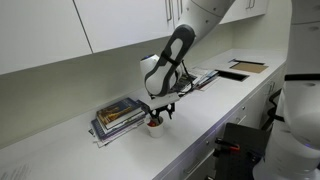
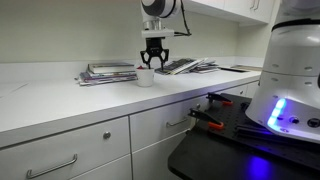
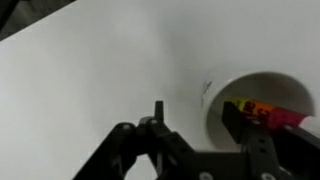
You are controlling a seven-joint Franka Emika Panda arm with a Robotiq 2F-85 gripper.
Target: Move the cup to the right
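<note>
White counter (image 1: 212, 112) along the wall, below white cabinets; we record the following.

The cup (image 1: 154, 124) stands upright on the counter, just beside a stack of books (image 1: 120, 116) and well back from the front edge. In an exterior view the cup (image 2: 146, 77) lies between that stack (image 2: 108, 72) and a spread of magazines (image 2: 190, 66) farther along the counter.

The gripper (image 1: 160, 110) hangs directly over the cup, pointing down, on the arm that comes in from above. In an exterior view its (image 2: 152, 62) black fingers are spread apart just above the rim.

In the wrist view the gripper (image 3: 185, 125) is likewise wide apart. One finger sits over the mouth of the cup (image 3: 270, 88), where we see a red-orange and yellow patch; the other finger is over bare counter. We cannot tell whether either finger touches the cup. Nothing is pinched.
</note>
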